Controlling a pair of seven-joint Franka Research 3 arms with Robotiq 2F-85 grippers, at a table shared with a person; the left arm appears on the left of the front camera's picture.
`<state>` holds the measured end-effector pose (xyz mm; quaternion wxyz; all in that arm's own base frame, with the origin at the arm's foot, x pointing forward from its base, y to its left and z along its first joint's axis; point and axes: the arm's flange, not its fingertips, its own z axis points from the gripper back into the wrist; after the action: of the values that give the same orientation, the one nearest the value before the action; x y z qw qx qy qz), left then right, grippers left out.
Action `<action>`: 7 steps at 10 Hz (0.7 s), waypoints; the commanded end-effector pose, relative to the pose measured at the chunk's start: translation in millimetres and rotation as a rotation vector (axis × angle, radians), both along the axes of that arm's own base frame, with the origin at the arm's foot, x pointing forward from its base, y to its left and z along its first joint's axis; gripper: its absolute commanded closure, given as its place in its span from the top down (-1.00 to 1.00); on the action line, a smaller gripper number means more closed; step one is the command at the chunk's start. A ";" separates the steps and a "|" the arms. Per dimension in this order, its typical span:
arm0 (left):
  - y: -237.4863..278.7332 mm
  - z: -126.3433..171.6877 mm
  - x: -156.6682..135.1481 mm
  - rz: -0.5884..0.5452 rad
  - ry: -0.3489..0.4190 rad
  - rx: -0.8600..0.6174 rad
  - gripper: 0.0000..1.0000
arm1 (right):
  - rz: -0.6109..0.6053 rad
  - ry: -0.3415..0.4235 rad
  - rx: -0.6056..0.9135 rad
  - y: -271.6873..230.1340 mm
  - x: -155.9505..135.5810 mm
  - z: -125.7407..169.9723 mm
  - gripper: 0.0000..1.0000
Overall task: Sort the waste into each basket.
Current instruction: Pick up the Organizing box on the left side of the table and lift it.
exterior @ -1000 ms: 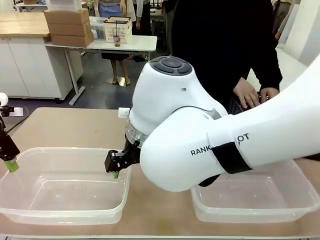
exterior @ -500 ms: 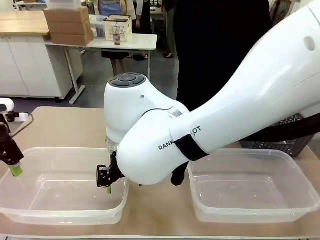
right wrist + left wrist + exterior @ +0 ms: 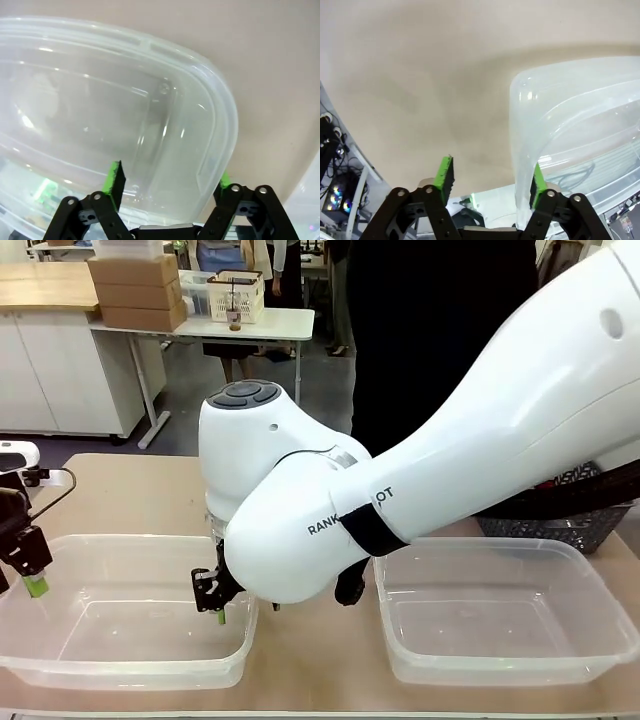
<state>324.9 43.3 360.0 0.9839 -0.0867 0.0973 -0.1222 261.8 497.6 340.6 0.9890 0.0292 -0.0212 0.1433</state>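
Fingers of left gripper and right gripper stand apart, straddling one basket of two.

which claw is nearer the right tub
Right. Right claw: at the left tub's right wall, by the right tub. Left claw: at the left tub's left end.

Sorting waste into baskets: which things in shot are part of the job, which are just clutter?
Job: left clear tub; right clear tub; left gripper and right gripper, fingers open astride the left clear tub's ends.
Clutter: dark lattice basket; cardboard boxes in the background.
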 end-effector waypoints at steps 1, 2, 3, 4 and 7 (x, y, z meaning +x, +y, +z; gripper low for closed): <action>-12.7 -38.1 -61.1 -0.004 -0.033 0.023 -1.00 | -0.044 -0.031 -0.040 11.7 0.4 1.2 -1.00; -14.5 -39.5 -61.3 -0.003 -0.041 0.035 -1.00 | -0.047 -0.033 -0.038 11.4 0.1 1.2 -0.24; -14.0 -41.5 -61.6 -0.005 -0.038 0.030 -1.00 | -0.052 -0.034 -0.032 10.9 -0.1 0.8 -1.00; -14.4 -42.0 -61.2 -0.010 -0.036 0.024 -0.86 | -0.057 -0.034 -0.034 9.9 -0.5 0.8 -1.00; -14.3 -43.3 -59.4 -0.015 -0.037 0.028 -1.00 | -0.071 -0.035 -0.033 6.8 0.0 -2.0 -1.00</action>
<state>328.4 35.6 360.2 0.9838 -0.0809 0.0920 -0.1306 259.7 503.5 345.5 0.9912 0.0295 -0.0227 0.1269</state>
